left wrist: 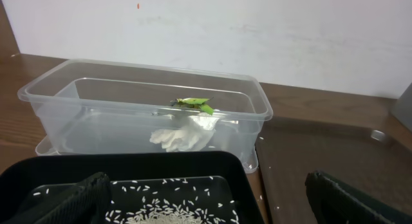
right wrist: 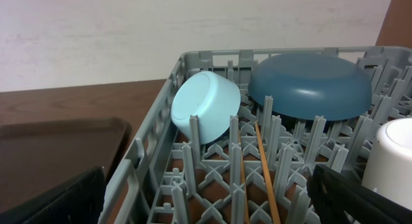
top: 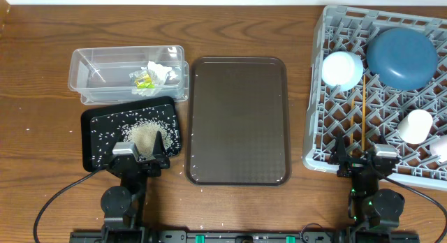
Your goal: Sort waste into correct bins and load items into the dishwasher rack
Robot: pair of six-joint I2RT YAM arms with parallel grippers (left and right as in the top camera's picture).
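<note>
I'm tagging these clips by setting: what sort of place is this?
Probably a lab bench staged as a dish-clearing station, not a real kitchen: a bare brown wooden table against a plain white wall, with a grey plastic lattice dishwasher rack and a clear plastic rectangular tub for waste.

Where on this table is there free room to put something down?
The brown tray in the middle is bare, and so is the strip of table between it and the grey rack. The rack is crowded with bowls and cups; the black tray holds rice.
</note>
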